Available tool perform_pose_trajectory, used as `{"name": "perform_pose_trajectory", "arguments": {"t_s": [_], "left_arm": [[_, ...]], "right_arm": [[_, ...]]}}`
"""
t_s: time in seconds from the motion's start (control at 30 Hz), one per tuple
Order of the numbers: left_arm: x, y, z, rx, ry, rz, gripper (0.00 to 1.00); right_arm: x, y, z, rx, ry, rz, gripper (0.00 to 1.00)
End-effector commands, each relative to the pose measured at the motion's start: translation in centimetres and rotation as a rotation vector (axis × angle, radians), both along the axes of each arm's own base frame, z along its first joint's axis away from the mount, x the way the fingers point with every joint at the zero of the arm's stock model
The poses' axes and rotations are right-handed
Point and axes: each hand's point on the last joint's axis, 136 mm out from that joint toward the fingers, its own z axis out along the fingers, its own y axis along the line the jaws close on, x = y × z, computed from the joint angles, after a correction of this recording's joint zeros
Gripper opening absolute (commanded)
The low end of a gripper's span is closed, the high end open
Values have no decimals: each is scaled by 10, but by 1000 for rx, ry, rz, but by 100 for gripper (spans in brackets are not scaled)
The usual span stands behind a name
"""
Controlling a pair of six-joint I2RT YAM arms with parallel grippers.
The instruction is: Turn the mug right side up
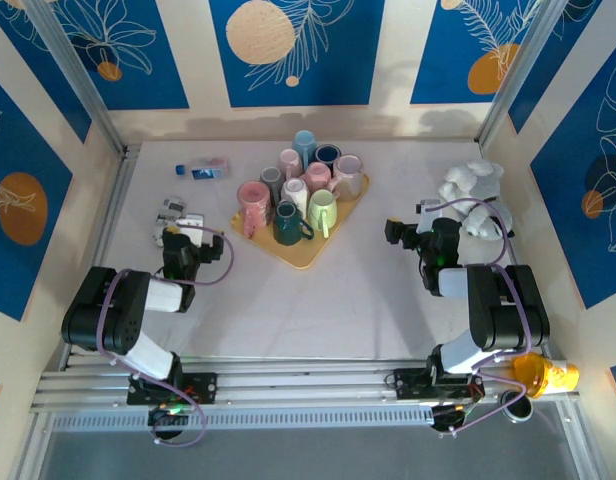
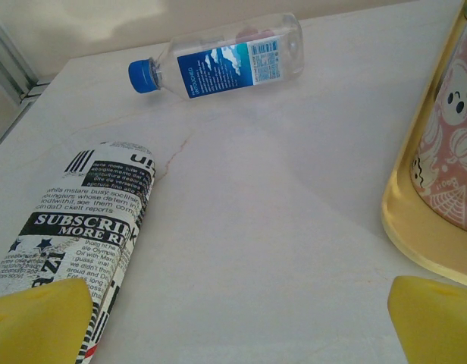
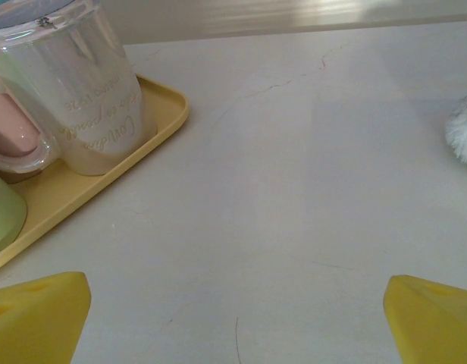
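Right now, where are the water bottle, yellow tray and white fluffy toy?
Water bottle (image 2: 226, 61): left wrist view, label.
Yellow tray (image 3: 167, 115): right wrist view, corner rim.
White fluffy toy (image 1: 470, 180): top external view, upper part.

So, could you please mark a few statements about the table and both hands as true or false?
1. The water bottle lies on its side on the table. True.
2. The newspaper-print mug stands upright on the tray. False: it lies on its side on the table, off the yellow tray.
3. The left hand is shut on a mug. False: it is open and empty.
4. The right hand is open above bare table. True.
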Motion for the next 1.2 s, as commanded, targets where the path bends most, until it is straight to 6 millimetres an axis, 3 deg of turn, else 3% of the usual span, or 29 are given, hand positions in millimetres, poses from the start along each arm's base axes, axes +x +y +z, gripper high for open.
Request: {"name": "perform_pose_trajectory", "arguments": {"t_s": [0.0, 0.27, 0.47, 0.6, 0.77, 0.93, 1.07, 1.17], "left_arm": [[3, 2, 16, -14, -57, -4, 100], [-14, 3, 73, -20, -41, -7, 100], [-35, -20, 105, -114, 95, -120, 100], [-49, -48, 114, -220, 230, -220, 99], [-59, -82, 108, -248, 382, -317, 90], [-45, -110, 85, -229, 474, -426, 76], [-27, -113, 63, -173, 581, -436, 74], [-17, -113, 58, -160, 595, -420, 72]], "right_arm": [[-1, 1, 2, 7, -9, -3, 99], [-12, 6, 38, 55, 93, 4, 94], [-48, 21, 75, 188, 195, 21, 86], [-80, 48, 92, 260, 276, 129, 79], [-110, 84, 98, 295, 401, 281, 73], [-128, 121, 97, 276, 507, 439, 68], [-130, 136, 98, 270, 552, 479, 65], [-129, 142, 98, 281, 568, 481, 65]]}}
